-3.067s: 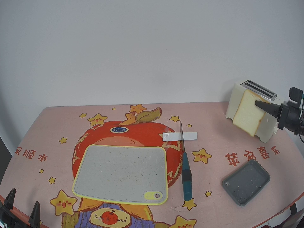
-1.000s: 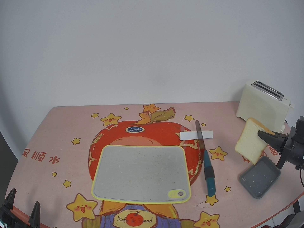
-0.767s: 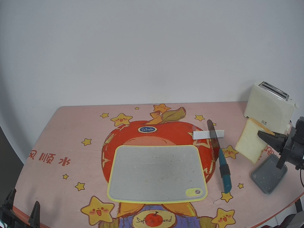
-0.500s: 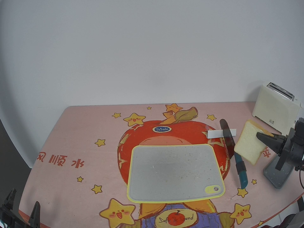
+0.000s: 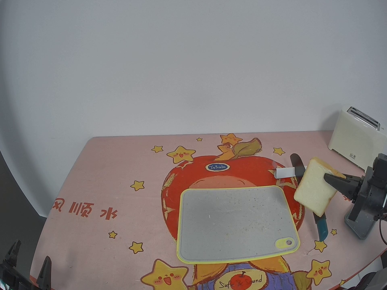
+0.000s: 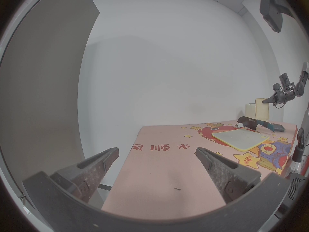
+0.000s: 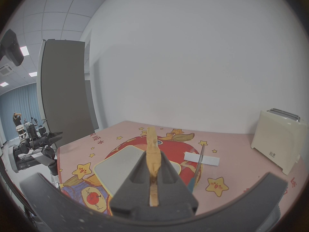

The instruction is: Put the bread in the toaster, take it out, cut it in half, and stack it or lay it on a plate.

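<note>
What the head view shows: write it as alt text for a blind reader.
The right gripper holds a slice of bread in the air, hiding part of a knife that lies beside a grey cutting board on a pink cartoon-print table. A cream toaster stands at the far right.

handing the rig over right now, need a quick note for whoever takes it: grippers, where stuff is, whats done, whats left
Right gripper: shut on the bread slice, held upright in the air over the knife, just right of the cutting board.
Left gripper: open, empty, off the near left corner of the table.
Toaster at the far right, nothing sticking out of it; grey plate at the table's right edge.
Done: bread is out of the toaster.
Left: lay it on the board, cut it in half, put the halves on the plate.
</note>
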Robot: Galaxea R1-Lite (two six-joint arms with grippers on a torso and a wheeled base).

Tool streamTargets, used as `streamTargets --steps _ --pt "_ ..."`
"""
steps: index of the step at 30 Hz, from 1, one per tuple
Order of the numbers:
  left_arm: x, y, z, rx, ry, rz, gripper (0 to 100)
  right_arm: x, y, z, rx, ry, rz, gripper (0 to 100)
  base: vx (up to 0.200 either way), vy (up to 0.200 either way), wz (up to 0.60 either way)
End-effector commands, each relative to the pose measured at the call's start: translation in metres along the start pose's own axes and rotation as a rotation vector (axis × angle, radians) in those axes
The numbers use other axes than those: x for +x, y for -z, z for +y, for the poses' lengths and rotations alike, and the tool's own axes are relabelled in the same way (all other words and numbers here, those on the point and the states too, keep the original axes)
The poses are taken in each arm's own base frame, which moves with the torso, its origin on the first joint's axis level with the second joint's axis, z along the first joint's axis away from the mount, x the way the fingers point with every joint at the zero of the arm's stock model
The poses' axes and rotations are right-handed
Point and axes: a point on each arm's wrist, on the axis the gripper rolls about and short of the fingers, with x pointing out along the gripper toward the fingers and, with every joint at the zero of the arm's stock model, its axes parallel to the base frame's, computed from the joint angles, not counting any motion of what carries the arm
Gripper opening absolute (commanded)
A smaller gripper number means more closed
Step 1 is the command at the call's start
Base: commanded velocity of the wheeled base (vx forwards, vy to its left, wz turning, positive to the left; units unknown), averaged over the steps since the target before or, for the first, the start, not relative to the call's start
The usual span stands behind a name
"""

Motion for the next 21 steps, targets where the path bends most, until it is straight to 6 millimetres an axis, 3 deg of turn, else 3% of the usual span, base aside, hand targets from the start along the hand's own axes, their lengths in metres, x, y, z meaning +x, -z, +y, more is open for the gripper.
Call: streamTargets --steps 1,14,21 --pt "0.0 0.005 0.0 0.0 0.0 0.005 100 0.007 0.003 0.001 0.026 -0.016 0.029 0 0.0 0.0 0.0" --pt "0.0 0.005 0.0 0.0 -0.001 0.005 100 0.019 -0.004 0.035 0.403 -0.238 0.084 0 0.0 0.0 0.0" --pt "0.0 0.005 0.0 0.0 0.0 0.005 100 0.044 0.005 0.042 0.511 -0.263 0.143 0 0.0 0.0 0.0"
